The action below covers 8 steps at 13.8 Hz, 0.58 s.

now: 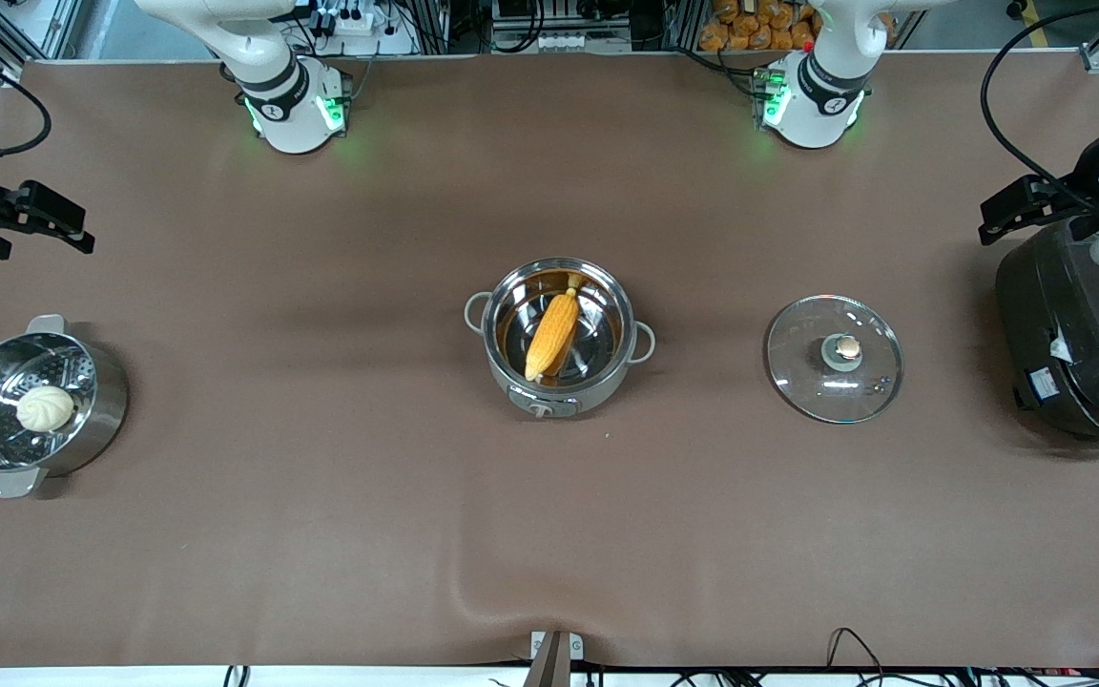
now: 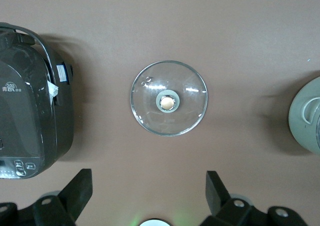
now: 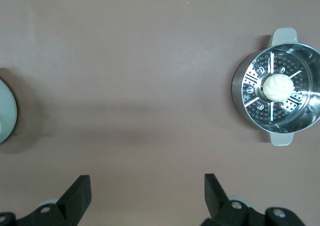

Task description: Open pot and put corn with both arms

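The grey pot (image 1: 599, 385) stands uncovered in the middle of the table, its knob toward the front camera. The yellow-orange corn (image 1: 552, 334) lies inside it, slanted against the steel wall. The glass lid (image 1: 834, 358) lies flat on the table beside the pot, toward the left arm's end; it also shows in the left wrist view (image 2: 169, 97). My left gripper (image 1: 993, 221) is open and empty, over the table by the rice cooker. My right gripper (image 1: 82, 232) is open and empty, over the table at the right arm's end. The pot's edge shows in both wrist views (image 2: 307, 116) (image 3: 6, 113).
A large black rice cooker (image 1: 1074, 343) stands at the left arm's end, also in the left wrist view (image 2: 30, 116). A steel steamer pot (image 1: 106, 382) holding a white bun (image 1: 45, 408) stands at the right arm's end, also in the right wrist view (image 3: 240, 93).
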Tool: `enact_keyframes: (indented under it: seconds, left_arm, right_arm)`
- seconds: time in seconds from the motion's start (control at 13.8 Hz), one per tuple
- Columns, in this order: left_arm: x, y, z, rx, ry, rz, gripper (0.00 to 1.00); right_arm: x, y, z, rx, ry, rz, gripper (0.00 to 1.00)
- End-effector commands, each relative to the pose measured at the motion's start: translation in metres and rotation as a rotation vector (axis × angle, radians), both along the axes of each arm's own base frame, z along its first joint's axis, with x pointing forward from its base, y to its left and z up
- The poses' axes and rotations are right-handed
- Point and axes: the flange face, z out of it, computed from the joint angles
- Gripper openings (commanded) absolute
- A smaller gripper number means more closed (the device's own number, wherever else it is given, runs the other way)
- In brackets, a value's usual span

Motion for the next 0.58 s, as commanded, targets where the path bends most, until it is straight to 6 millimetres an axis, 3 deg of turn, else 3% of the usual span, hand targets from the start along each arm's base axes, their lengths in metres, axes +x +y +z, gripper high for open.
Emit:
enact_keyframes:
  seconds: [0.0, 0.51]
  left_arm:
    - [-0.0006, -0.0033, 0.0053, -0.022, 0.003, -0.021, 1.00]
    - [0.0001, -0.0068, 0.0036, -0.025, 0.007, -0.044, 1.00]
  right_arm:
    - [-0.0037, -0.0046, 0.0081, -0.013, 0.000, -0.006, 1.00]
    - [-0.0063, -0.0070, 0.0100, -0.058, 0.012, -0.015, 1.00]
